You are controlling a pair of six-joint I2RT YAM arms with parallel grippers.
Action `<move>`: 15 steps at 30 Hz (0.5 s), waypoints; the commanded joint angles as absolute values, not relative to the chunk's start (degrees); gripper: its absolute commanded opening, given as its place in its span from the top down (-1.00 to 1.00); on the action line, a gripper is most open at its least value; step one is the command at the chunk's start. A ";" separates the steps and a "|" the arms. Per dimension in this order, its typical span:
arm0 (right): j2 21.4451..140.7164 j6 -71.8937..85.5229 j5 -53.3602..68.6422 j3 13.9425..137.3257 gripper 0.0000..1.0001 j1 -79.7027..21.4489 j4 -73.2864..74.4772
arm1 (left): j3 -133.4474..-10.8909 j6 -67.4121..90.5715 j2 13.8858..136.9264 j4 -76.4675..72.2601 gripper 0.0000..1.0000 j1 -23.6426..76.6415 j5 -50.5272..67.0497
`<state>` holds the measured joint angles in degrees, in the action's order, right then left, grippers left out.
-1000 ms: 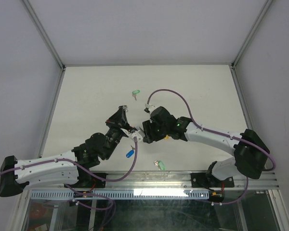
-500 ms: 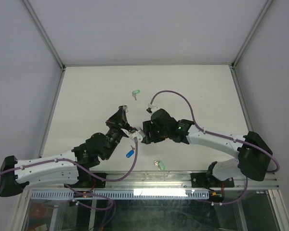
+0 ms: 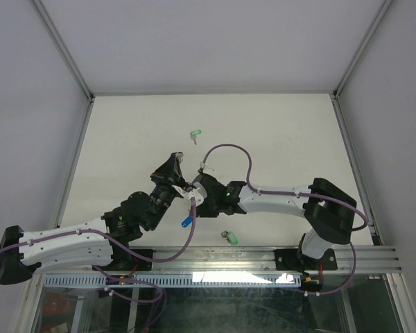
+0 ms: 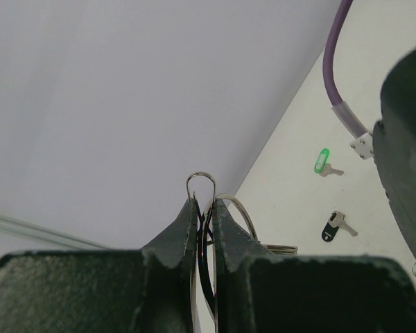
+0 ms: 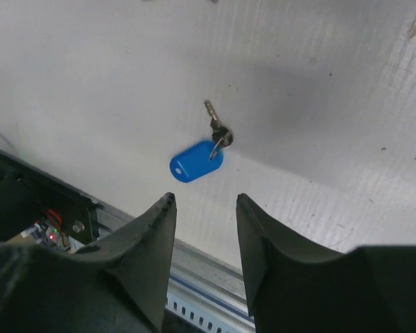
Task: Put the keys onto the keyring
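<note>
Currently held: the keyring (image 4: 201,179), a thin wire loop standing upright, pinched in the clenched jaws of the left gripper (image 4: 206,208) above the table (image 3: 125,139).
Other arm: the right gripper (image 5: 204,201) has its jaws parted with nothing between them; it hangs over the blue-tagged key (image 5: 195,161), close beside the left gripper.
Blue key's place: flat on the table near its front edge.
Loose keys: a green-tagged key (image 4: 322,159) and a black-tagged key (image 4: 331,229) lie farther back; a second green-tagged key (image 3: 229,237) lies at the front.

Bright, even light falls on the table (image 5: 90,55), with a soft grey shadow just above the blue key (image 5: 195,161) and pale glare right of it.
</note>
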<state>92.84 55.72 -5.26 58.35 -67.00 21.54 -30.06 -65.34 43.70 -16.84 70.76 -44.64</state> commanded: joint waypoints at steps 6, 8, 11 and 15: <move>100.04 61.45 -10.59 64.07 0.16 -67.85 16.84 | -31.88 -65.06 42.20 -18.57 1.00 70.35 -44.20; 101.12 61.37 -10.29 64.56 0.18 -67.85 16.88 | -31.77 -65.19 42.10 -18.56 1.00 70.35 -44.12; 102.13 61.24 -10.01 64.77 0.24 -67.85 16.77 | -31.73 -65.47 41.90 -18.47 1.00 70.34 -44.15; 102.73 60.97 -10.23 64.84 0.32 -67.81 17.19 | -31.38 -65.63 41.66 -18.37 1.00 70.36 -44.29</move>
